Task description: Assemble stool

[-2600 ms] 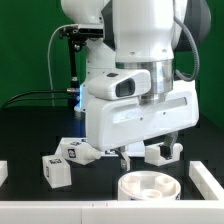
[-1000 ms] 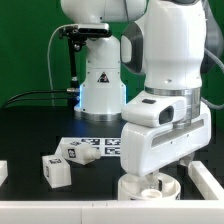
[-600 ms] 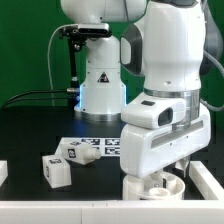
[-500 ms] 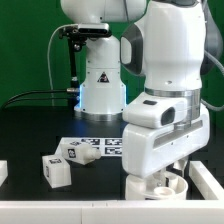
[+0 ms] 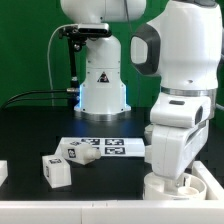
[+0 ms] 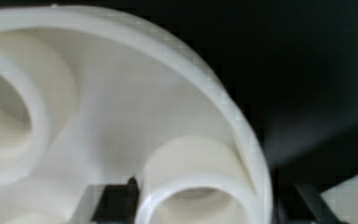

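Note:
The round white stool seat (image 5: 172, 186) lies on the black table at the front of the exterior view's right. In the wrist view the seat (image 6: 87, 110) fills the left and middle of the picture, with its rim and two round sockets showing. My gripper (image 5: 180, 176) is down on the seat, mostly hidden by the white hand. In the wrist view my gripper (image 6: 211, 205) has its dark fingers (image 6: 115, 204) on either side of the seat's rim and one socket, closed on it. Two white legs with tags (image 5: 57, 168) (image 5: 77, 152) lie loose at the exterior view's left.
The marker board (image 5: 112, 148) lies flat in front of the robot's base. A white block (image 5: 3, 171) sits at the exterior view's left edge and another (image 5: 216, 177) at the right edge, close to the seat.
The arm has swung toward the exterior view's right, and the seat has moved right with it. The legs at the left have not moved.

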